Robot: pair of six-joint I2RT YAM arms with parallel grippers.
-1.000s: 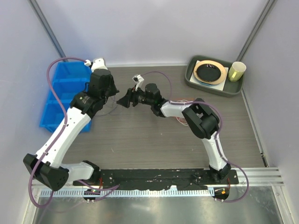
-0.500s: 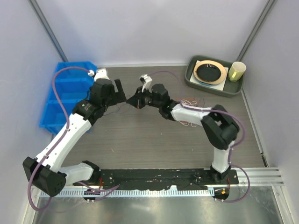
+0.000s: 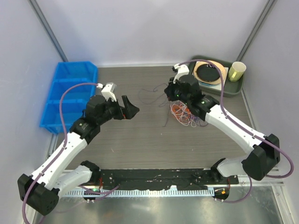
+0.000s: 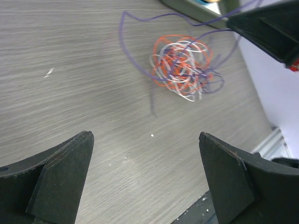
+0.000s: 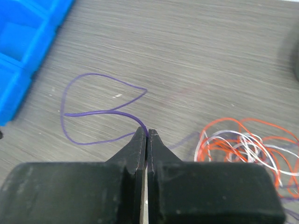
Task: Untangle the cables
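Note:
The cables lie as a loose orange-red, white and purple tangle (image 3: pixel 187 114) on the table right of centre, also seen in the left wrist view (image 4: pixel 181 65) and at the right of the right wrist view (image 5: pixel 247 142). My right gripper (image 5: pixel 147 133) is shut on a purple cable (image 5: pixel 88 113) that loops out to the left of the tangle. In the top view this gripper (image 3: pixel 168 92) hangs just up and left of the tangle. My left gripper (image 3: pixel 129 108) stands wide open, well left of the tangle, with nothing between its fingers (image 4: pixel 60 177).
A blue compartment bin (image 3: pixel 70 95) sits at the table's left edge. At the back right, a green tray (image 3: pixel 219 91) holds a dark plate (image 3: pixel 210 72) and a yellow cup (image 3: pixel 237 71), close behind the right wrist.
The two grippers were together at mid-table. The left one has opened and moved slightly right and toward the front. The right one has shut on the purple cable and moved right, above the tangle.

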